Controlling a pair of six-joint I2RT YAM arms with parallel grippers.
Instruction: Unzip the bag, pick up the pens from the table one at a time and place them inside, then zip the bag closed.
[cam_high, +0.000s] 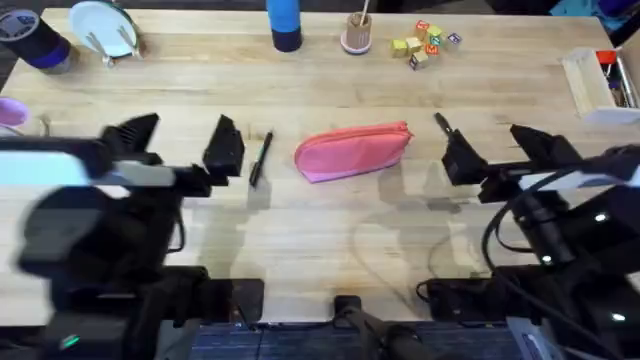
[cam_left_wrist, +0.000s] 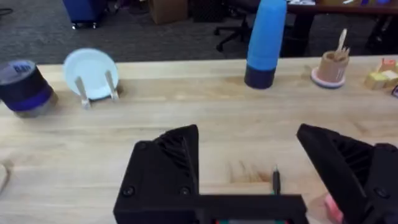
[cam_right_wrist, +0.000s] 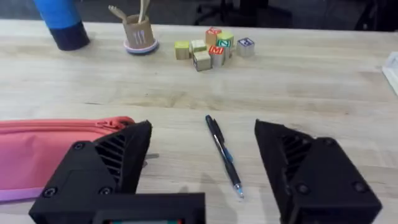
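Note:
The pink bag (cam_high: 352, 152) lies flat at the middle of the table (cam_high: 330, 230), and its zipper line looks shut. One black pen (cam_high: 261, 158) lies just left of the bag. Another pen (cam_high: 441, 123) lies off the bag's right end. My left gripper (cam_high: 180, 143) hovers open left of the first pen, whose tip (cam_left_wrist: 275, 182) shows between its fingers (cam_left_wrist: 168, 168). My right gripper (cam_high: 500, 152) hangs open right of the bag. In its wrist view the pen (cam_right_wrist: 222, 152) lies between the open fingers (cam_right_wrist: 106, 162), with the bag (cam_right_wrist: 43, 149) beside it.
Along the far edge stand a dark tape roll (cam_high: 35, 40), a plate on a rack (cam_high: 103, 28), a blue bottle (cam_high: 285, 22), a cup with sticks (cam_high: 357, 35) and coloured blocks (cam_high: 425, 42). A white tray (cam_high: 600, 80) sits at the far right.

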